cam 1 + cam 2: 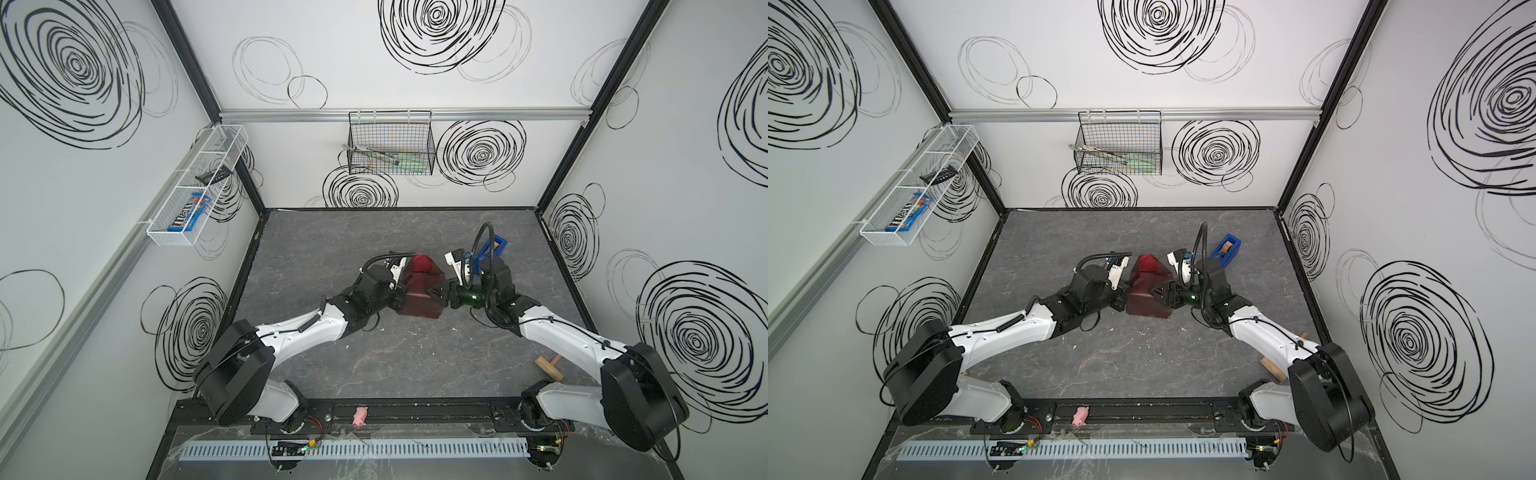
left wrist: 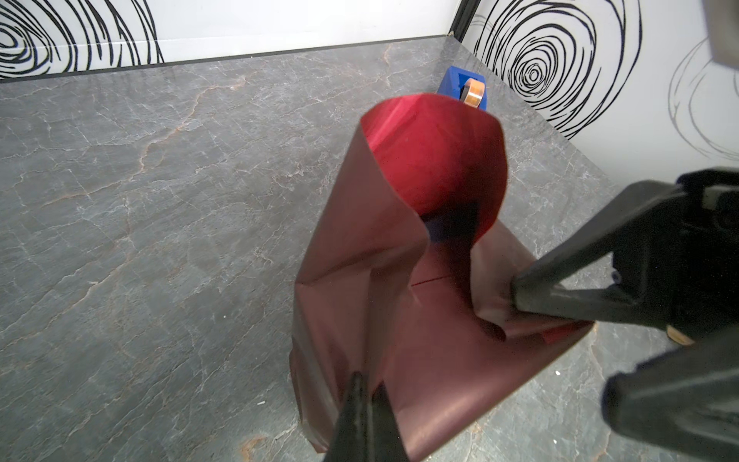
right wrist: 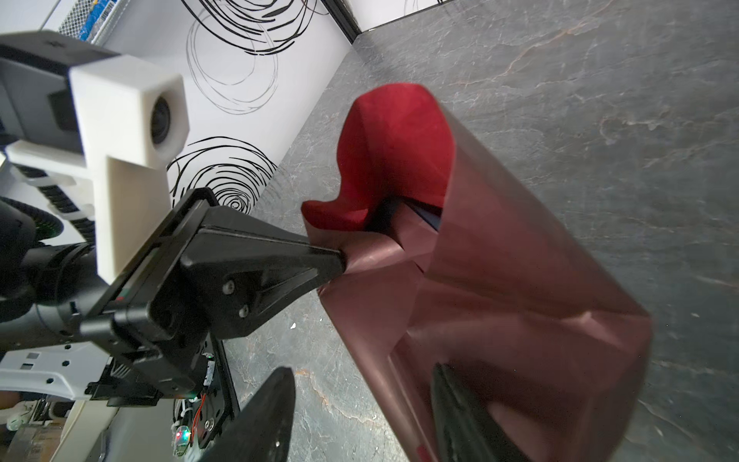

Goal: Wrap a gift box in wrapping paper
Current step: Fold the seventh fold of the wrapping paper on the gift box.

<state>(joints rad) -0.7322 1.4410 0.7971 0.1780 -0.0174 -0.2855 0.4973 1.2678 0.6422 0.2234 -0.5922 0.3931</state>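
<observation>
**Left end effector.** The left end effector [image 3: 342, 262] is fully closed. Its fingertips pinch a raised fold of the thin, creased maroon-red wrapping paper [image 3: 500, 300].

**Right end effector.** The right end effector [image 3: 364, 374] is partly open and grips nothing. One finger [image 3: 460, 400] lies over the outer face of the paper. The other finger [image 3: 276, 404] is over the bare grey marble-pattern tabletop [image 1: 332, 249], and the paper's edge runs between the two. In the left wrist view, one fingertip appears to touch a crease in the paper. Whether it presses down cannot be determined.

**Wrapping paper.** In both top views the paper rests on the tabletop directly between the two end effectors, which face each other across it. It is folded up into a loose tube. The end beyond both sets of fingertips, away from the arm bases, flares open and shows the bright red inner face.

**Gift box.** The dark navy-blue cardboard gift box [image 2: 448, 230] is inside the paper tube, between the two end effectors. Only a small dark blue portion shows through the open end.

**Other items.** A bright blue tape dispenser [image 1: 1226, 245] with a tan roll stands on the tabletop beyond the right end effector, clear of the paper.
</observation>
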